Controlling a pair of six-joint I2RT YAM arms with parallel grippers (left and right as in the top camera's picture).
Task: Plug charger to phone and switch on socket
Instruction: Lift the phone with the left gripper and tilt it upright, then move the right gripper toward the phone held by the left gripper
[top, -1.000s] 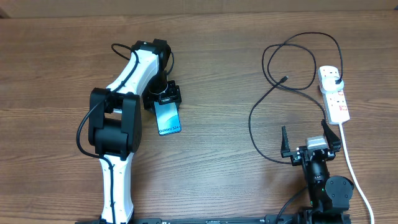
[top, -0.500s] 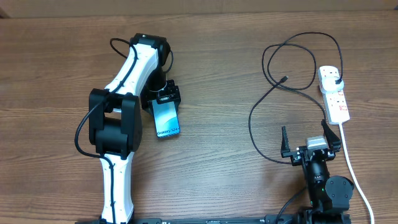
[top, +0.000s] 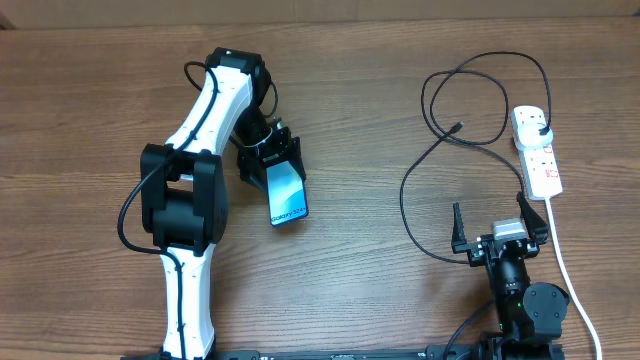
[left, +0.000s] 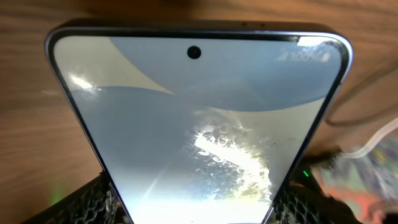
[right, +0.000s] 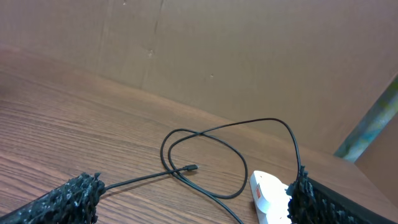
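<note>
Overhead cam, left to right: left gripper (top: 268, 160) has its jaws clamped across one end of the phone (top: 287, 197), which is angled over the left half of the table (top: 350, 290). It's lifted. Well apart to the right, the charger (top: 420, 170) lies in loose loops, its connector (top: 457, 127) free. Right gripper (top: 492, 218) has jaws spread wide and nothing in them. Far right, the socket (top: 537, 150) looks like it has the plug in already. Feels like the phone-positioning step. Next, phone and connector need bringing together, then the switch.
</note>
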